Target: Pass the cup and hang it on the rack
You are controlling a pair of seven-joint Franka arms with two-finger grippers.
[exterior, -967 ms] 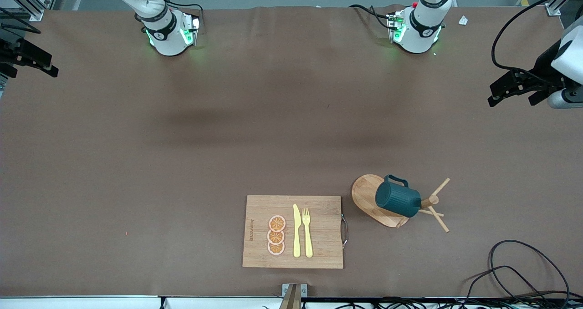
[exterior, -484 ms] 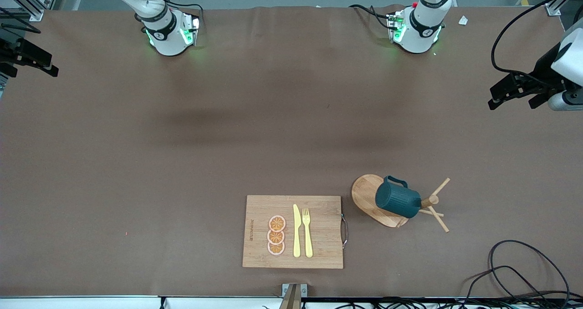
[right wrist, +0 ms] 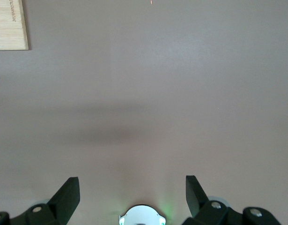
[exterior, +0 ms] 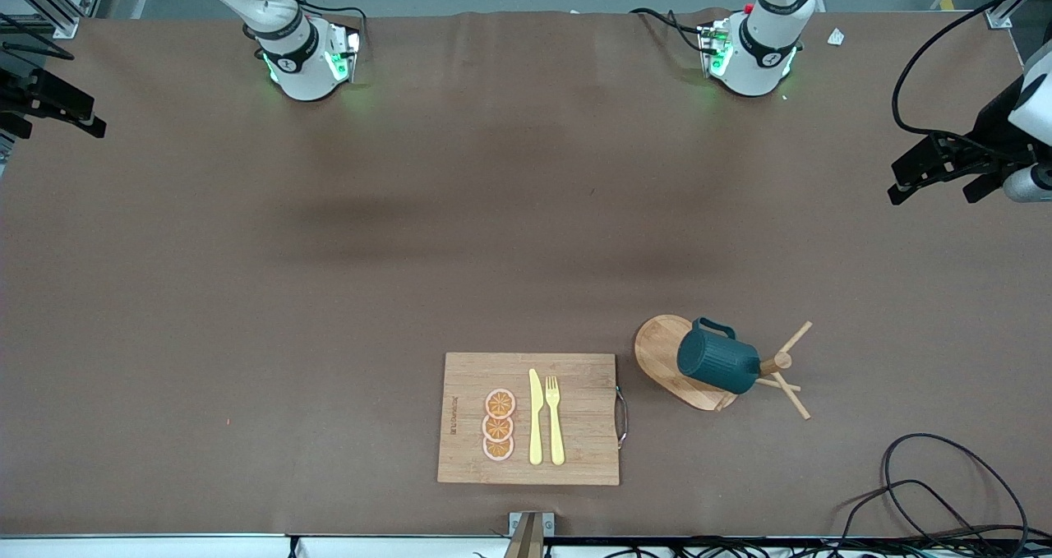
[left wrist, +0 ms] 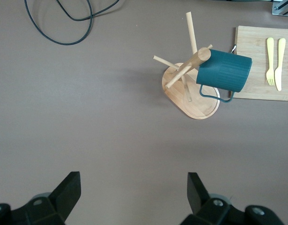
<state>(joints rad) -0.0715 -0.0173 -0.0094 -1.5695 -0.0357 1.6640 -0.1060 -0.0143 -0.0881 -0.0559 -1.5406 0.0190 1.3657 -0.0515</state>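
The dark teal ribbed cup hangs on the light wooden rack, tilted against its central post and over the oval base. In the left wrist view the cup sits on a peg of the rack with its loop handle over the base. My left gripper is open and empty, up in the air over the left arm's end of the table; its jaws stand wide apart over bare table. My right gripper is open and empty over the right arm's end.
A bamboo cutting board with a yellow knife, a fork and orange slices lies beside the rack, toward the right arm's end. Black cables lie near the front edge at the left arm's end.
My left gripper has drifted slightly farther toward the left arm's end of the table. The cup, the rack and the right gripper have not moved.
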